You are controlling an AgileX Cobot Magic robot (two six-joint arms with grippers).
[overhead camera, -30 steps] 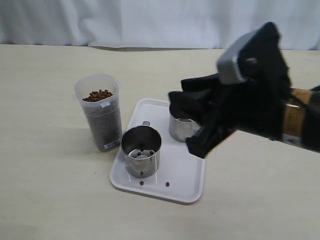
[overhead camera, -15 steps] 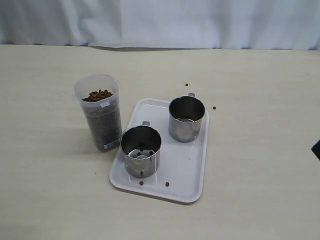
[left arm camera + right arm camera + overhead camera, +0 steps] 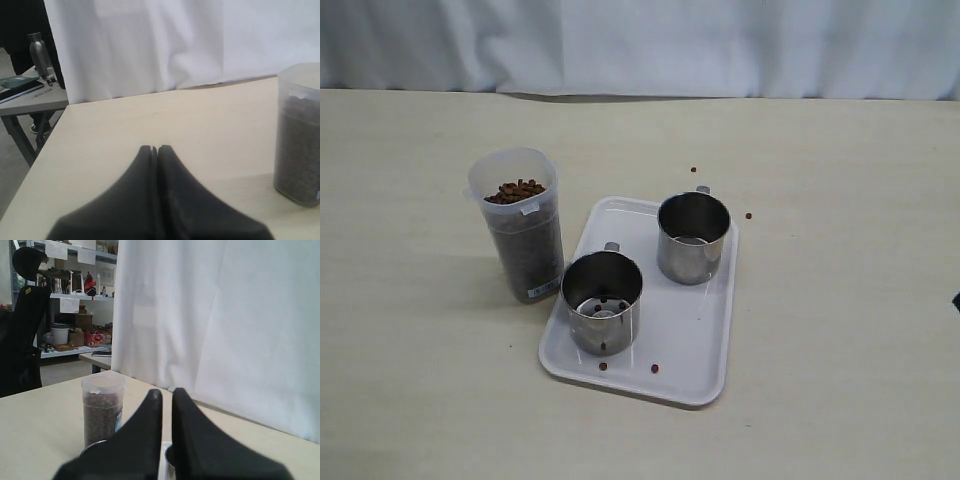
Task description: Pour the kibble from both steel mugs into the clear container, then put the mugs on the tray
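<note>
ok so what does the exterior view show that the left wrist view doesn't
Only the exterior view: the tray, the near steel mug and far steel mug standing on it, and stray kibble on tray and tabletop. Only the left wrist view: the left gripper, its fingers pressed shut, and a side table with a metal bottle. Both: the clear container filled with kibble, the tabletop and the white curtain.

Beige surface (image 3: 840, 400), white curtain (image 3: 640, 45) behind it; beside the curtain I see cluttered shelves (image 3: 75, 295) and a grey side table (image 3: 30, 100).
</note>
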